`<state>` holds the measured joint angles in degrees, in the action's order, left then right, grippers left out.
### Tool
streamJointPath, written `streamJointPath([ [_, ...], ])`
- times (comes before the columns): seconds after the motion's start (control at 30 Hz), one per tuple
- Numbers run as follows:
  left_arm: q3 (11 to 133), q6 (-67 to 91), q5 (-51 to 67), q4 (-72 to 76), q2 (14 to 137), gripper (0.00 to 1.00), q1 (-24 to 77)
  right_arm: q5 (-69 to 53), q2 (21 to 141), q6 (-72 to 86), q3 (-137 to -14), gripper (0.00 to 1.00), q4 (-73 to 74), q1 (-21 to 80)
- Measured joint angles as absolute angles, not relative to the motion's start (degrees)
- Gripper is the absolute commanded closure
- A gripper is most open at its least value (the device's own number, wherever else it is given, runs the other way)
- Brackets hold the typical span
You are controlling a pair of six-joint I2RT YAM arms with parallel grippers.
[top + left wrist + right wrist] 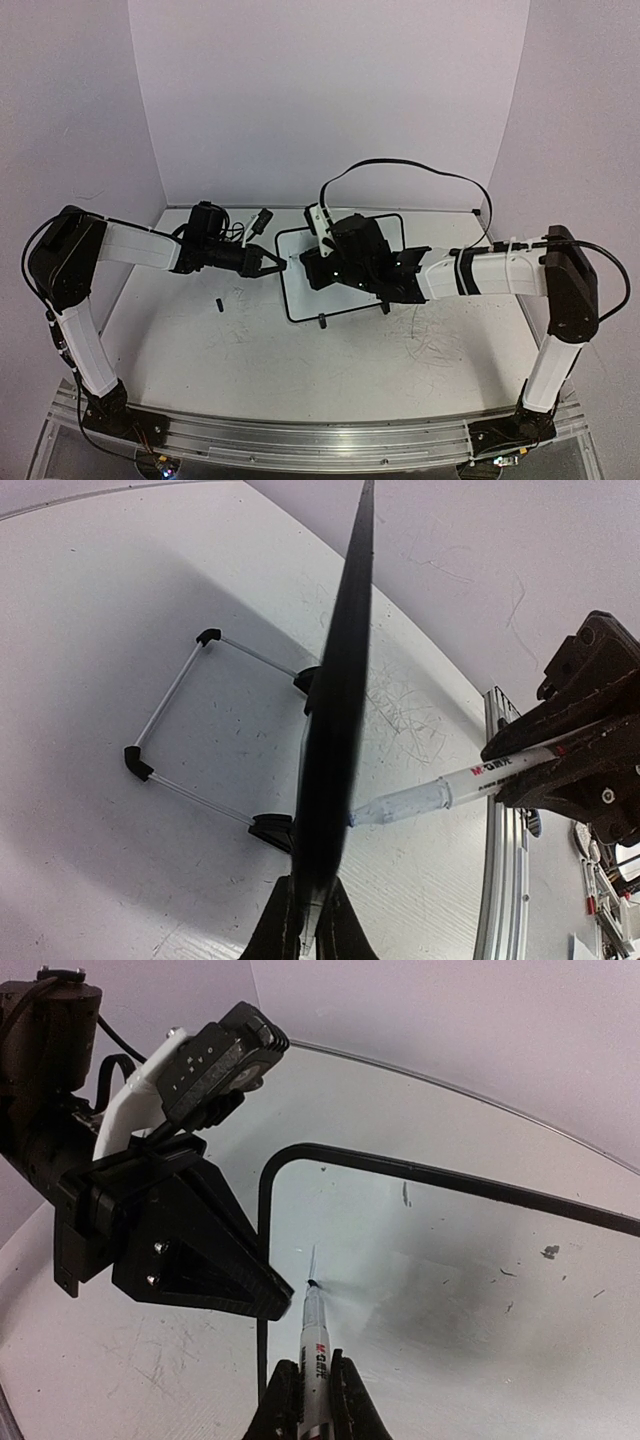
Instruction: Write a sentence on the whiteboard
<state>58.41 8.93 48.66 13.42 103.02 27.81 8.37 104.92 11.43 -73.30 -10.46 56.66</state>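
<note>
The whiteboard point(300, 290), white with a thin black frame, stands tilted at mid table. My left gripper point(279, 262) is shut on its left edge; in the left wrist view point(312, 905) the board point(340, 700) shows edge-on. My right gripper point(312, 267) is shut on a white marker point(316, 1345) whose tip touches the board face point(450, 1260) near the left frame. Only a short thin blue stroke point(311, 1260) shows above the tip; no words of the sentence are visible. The marker point(470, 780) and right gripper point(505, 765) also show in the left wrist view.
A small black cap-like piece point(218, 303) lies on the table left of the board. The board's wire stand point(170, 695) props it from behind. Two black feet point(322, 321) rest on the scuffed table. White walls enclose the back and sides.
</note>
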Motion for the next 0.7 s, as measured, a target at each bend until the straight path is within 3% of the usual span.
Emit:
streamJointPath([
  [0.7, 58.4, 8.8, 48.0, 13.0, 103.0, 1.00, 27.8, 11.6, 104.1, 13.6, -72.2, 1.00, -10.3, 56.6],
])
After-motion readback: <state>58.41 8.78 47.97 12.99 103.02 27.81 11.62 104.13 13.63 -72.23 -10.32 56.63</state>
